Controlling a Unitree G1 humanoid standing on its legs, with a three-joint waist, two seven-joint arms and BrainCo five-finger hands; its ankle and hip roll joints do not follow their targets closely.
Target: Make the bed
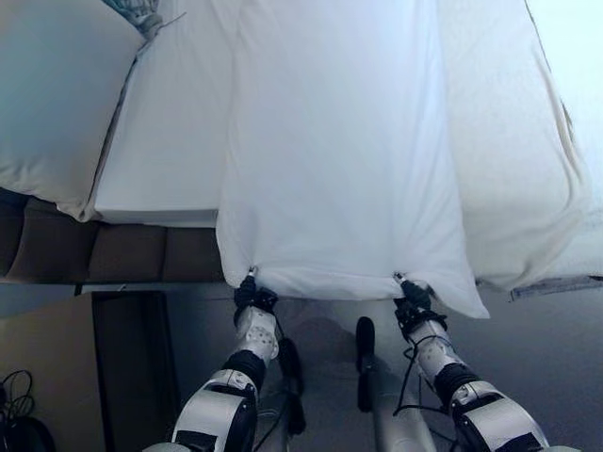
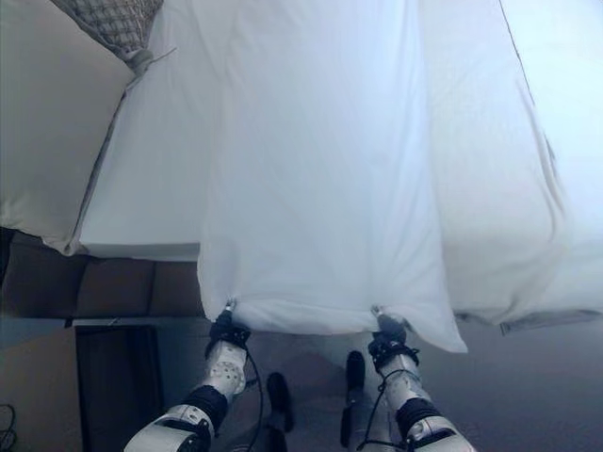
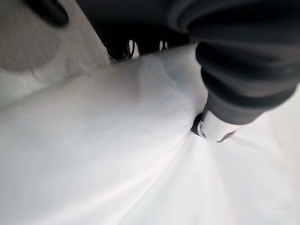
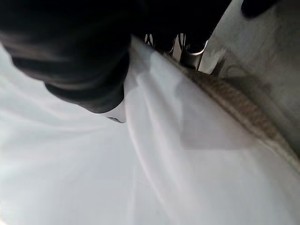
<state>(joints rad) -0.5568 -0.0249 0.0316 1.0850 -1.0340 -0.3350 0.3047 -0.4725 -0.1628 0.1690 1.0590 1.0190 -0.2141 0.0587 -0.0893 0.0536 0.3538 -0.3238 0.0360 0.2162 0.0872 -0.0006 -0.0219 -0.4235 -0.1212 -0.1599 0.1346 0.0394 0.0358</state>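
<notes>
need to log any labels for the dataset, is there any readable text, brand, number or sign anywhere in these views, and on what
None: no word, label, number or sign can be read in any view.
The white sheet held at its near edge by the left robot hand and the right robot hand is plain.
The pillow and the mattress carry no visible print.

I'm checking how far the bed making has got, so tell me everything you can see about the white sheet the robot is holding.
The sheet is plain white, soft cloth, lying lengthwise over the bed. Its near edge hangs past the bed's side. The left hand and right hand each pinch that edge, where small gathers form. A pillow lies at its left.
</notes>
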